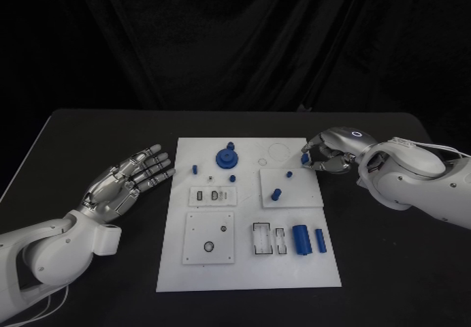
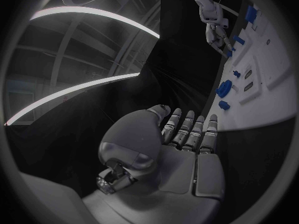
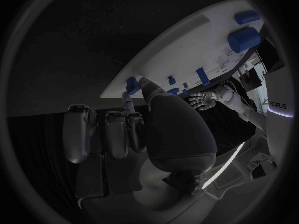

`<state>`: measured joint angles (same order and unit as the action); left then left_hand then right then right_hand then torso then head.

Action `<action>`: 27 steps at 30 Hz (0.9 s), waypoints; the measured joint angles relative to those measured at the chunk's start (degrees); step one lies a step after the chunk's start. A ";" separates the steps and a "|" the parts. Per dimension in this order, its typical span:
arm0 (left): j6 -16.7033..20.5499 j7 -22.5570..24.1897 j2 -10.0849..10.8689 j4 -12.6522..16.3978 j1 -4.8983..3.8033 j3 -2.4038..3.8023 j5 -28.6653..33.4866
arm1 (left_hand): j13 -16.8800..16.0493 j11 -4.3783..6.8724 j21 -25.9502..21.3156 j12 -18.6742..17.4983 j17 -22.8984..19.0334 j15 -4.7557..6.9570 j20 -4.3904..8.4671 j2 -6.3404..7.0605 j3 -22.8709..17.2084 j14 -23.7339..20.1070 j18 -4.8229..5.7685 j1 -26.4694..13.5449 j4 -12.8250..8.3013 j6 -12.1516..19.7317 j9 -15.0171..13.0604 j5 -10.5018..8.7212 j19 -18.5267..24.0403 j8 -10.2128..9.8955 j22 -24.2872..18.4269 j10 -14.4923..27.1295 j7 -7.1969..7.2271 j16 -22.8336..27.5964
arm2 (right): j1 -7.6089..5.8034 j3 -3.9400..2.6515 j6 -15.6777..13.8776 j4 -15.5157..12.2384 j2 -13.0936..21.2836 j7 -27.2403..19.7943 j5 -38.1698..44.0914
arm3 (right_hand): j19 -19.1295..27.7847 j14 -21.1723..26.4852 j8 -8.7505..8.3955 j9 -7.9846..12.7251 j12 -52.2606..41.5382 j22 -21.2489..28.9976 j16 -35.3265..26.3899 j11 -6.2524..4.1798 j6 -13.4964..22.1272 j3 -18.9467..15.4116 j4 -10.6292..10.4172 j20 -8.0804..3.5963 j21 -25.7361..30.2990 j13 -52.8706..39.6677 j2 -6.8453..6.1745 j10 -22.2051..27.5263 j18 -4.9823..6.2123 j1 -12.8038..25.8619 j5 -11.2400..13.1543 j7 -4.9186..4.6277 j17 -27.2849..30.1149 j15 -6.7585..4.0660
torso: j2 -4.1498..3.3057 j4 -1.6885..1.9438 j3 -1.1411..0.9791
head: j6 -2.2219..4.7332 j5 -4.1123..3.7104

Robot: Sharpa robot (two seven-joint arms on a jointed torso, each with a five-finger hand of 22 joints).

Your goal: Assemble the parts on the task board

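Looking down from the head view, you have the board [image 1: 250,276] in the middle of the table, and the right hand [image 1: 329,155] at its far right corner with the fingers curled around a small blue part [image 1: 305,157]. It looks pinched between thumb and finger, though the fingers hide most of it — treat the grip as likely, not proven. The left hand [image 1: 126,182] hovers above the table beside the board's left edge, fingers spread and holding nothing. The other parts sit where you need to avoid them: the blue knob [image 1: 228,159] at the far side, a peg [image 1: 278,195] on the raised plate [image 1: 295,197], and two cylinders [image 1: 303,239] near the front.

In the left wrist view, the left hand [image 2: 187,139] shows open fingers pointing at the board [image 2: 271,104], well apart from it, so it can stay parked. The right hand [image 2: 217,32] appears at the far corner, over a blue part [image 2: 228,53].

In the right wrist view, the right hand [image 3: 134,129] has its fingertips [image 3: 144,83] at the board's [image 3: 187,45] edge, touching the blue part [image 3: 131,84]. To do this step well, I'd judge you should firm up the pinch before lifting — then raise straight up, keep the part upright, and steer clear of the peg on the way to its socket.
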<state>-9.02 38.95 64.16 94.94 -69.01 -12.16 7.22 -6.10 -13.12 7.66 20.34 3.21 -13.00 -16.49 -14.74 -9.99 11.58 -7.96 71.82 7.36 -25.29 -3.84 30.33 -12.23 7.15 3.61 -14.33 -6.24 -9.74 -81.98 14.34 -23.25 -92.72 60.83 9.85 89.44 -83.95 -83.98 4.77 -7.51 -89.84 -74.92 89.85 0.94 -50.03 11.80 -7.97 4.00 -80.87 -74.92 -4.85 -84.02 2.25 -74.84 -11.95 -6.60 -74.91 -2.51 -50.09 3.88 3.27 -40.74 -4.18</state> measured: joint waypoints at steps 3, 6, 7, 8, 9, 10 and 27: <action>-0.02 0.00 -0.01 -0.03 0.00 0.00 0.00 | 0.00 0.00 0.00 0.00 0.00 0.00 0.00 0.00 0.00 0.00 0.00 0.00 0.00 0.00 0.00 0.00 0.00 0.00 0.00 0.00 0.00 0.00 | 0.00 0.00 0.18 0.21 -0.25 0.01 -0.01 | 0.00 0.00 0.77 -0.40 0.00 0.00 0.00 0.00 -1.54 0.00 0.00 0.00 0.34 0.00 0.09 0.00 0.00 -0.52 -0.18 -0.08 0.00 0.00 | 0.01 0.02 0.00 | -0.07 0.01; -0.05 0.00 -0.03 -0.07 0.00 0.00 0.00 | 0.00 0.00 0.00 0.00 0.00 0.00 0.00 0.00 0.00 0.00 0.00 0.00 0.00 0.00 0.00 0.00 0.00 0.00 0.00 0.00 0.00 0.00 | 0.00 0.00 0.42 0.56 -0.49 0.03 -0.02 | 0.21 0.00 1.16 -0.74 0.00 0.00 0.00 0.00 -2.35 0.37 0.37 0.21 0.35 0.00 0.15 0.00 0.01 -1.19 -1.41 0.05 0.00 0.00 | 0.02 0.05 0.01 | -0.13 0.01; -0.06 0.00 -0.04 -0.09 0.00 0.00 0.00 | 0.00 0.00 0.00 0.00 0.00 0.00 0.00 0.00 0.00 0.00 0.00 0.00 0.00 0.00 0.00 0.00 0.00 0.00 0.00 0.00 0.00 0.00 | 0.01 0.00 0.52 0.70 -0.58 0.04 -0.02 | 0.21 0.00 1.17 -0.84 0.00 0.00 0.00 0.00 -2.62 0.61 0.61 0.21 0.56 0.00 0.25 0.00 0.00 -1.90 -2.23 -0.02 0.00 0.00 | 0.02 0.06 0.01 | -0.14 0.01; -0.07 0.00 -0.04 -0.11 0.00 0.00 0.00 | 0.00 0.00 0.00 0.00 0.00 0.00 0.00 0.00 0.00 0.00 0.00 0.00 0.00 0.00 0.00 0.00 0.00 0.00 0.00 0.00 0.00 0.00 | 0.02 0.00 0.59 0.79 -0.64 0.04 -0.02 | 0.21 0.00 1.17 -0.88 0.00 0.00 0.00 0.00 -2.69 0.71 0.71 0.21 0.56 0.00 0.19 0.00 0.00 -1.93 -2.56 -0.08 0.00 0.00 | 0.02 0.07 0.01 | -0.14 0.02; -0.08 0.00 -0.04 -0.15 0.00 0.00 0.00 | 0.00 0.00 0.00 0.00 0.00 0.00 0.00 0.00 0.00 0.00 0.00 0.00 0.00 0.00 0.00 0.00 0.00 0.00 0.00 0.00 0.00 0.00 | 0.02 0.00 0.65 0.87 -0.70 0.05 -0.02 | 0.21 0.00 1.28 -0.91 0.00 0.00 0.00 0.00 -2.69 0.71 0.71 0.21 0.56 0.00 0.19 0.00 0.00 -1.93 -2.67 -0.09 0.00 0.00 | 0.02 0.07 0.01 | -0.14 0.05; -0.09 0.00 -0.04 -0.18 0.00 0.00 0.00 | 0.00 0.00 0.00 0.00 0.00 0.00 0.00 0.00 0.00 0.00 0.00 0.00 0.00 0.00 0.00 0.00 0.00 0.00 0.00 0.00 0.00 0.00 | 0.02 0.00 0.71 0.93 -0.74 0.05 -0.02 | 0.21 0.00 1.43 -1.00 0.00 0.00 0.00 0.00 -2.80 0.71 0.71 0.21 0.68 0.00 0.19 0.00 0.00 -1.93 -2.67 -0.19 0.00 0.00 | 0.02 0.06 0.01 | -0.17 0.07; -0.30 0.00 -0.17 -0.70 0.00 0.00 0.00 | 0.00 0.00 0.00 0.23 0.00 0.00 0.00 0.00 -0.17 0.00 0.00 0.00 -0.17 0.00 0.00 0.00 0.00 0.00 0.00 0.00 0.00 0.00 | 0.23 -0.01 0.80 1.94 -1.65 0.05 -0.03 | 0.22 0.00 2.89 -2.02 0.00 0.01 0.00 0.20 -5.27 0.86 0.87 0.22 1.09 0.01 0.81 0.20 0.00 -2.55 -3.36 0.09 0.00 0.00 | 0.02 0.02 0.00 | -0.37 0.15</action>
<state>-9.32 38.95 63.99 94.24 -69.01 -12.16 7.22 -6.10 -13.12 7.66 20.57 3.21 -13.00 -16.48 -14.74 -10.16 11.58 -7.96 71.82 7.19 -25.29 -3.84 30.33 -12.23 7.15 3.61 -14.33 -6.24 -9.74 -81.75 14.33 -22.45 -90.78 59.18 9.90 89.41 -83.74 -83.98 7.66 -9.53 -89.84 -74.91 89.85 1.14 -55.30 12.67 -7.11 4.22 -79.78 -74.91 -4.03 -83.82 2.26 -77.40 -15.31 -6.52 -74.91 -2.51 -50.07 3.90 3.27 -41.11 -4.03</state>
